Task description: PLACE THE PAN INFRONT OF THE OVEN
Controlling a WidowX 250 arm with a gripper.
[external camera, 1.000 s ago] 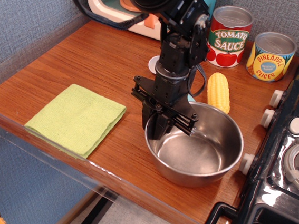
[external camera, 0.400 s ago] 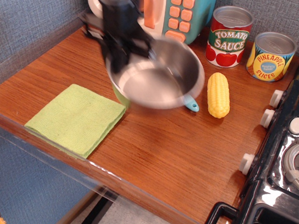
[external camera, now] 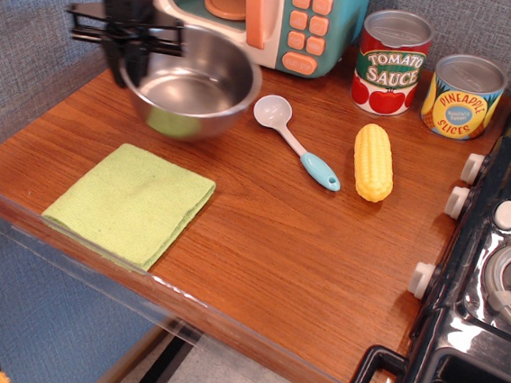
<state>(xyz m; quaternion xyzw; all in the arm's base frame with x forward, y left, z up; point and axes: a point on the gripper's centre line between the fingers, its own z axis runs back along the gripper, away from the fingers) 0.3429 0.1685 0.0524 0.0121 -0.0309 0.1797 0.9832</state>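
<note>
The shiny steel pan (external camera: 202, 85) is at the back left of the wooden table, right in front of the teal and cream oven (external camera: 319, 18), whose door is shut, the orange turntable showing through its window. My gripper (external camera: 129, 62) comes down from above at the pan's left rim and is shut on it. The pan looks level and low over the table. I cannot tell whether its bottom touches the wood.
A white and teal spoon (external camera: 294, 141) lies right of the pan, with a yellow corn cob (external camera: 373, 161) beyond it. A green cloth (external camera: 130, 199) lies front left. Tomato sauce can (external camera: 392, 62) and pineapple can (external camera: 464, 96) stand at the back. A black stove (external camera: 492, 278) is on the right.
My gripper has carried the pan from the table's right middle, up and left, to the spot in front of the oven. The spoon is now uncovered.
</note>
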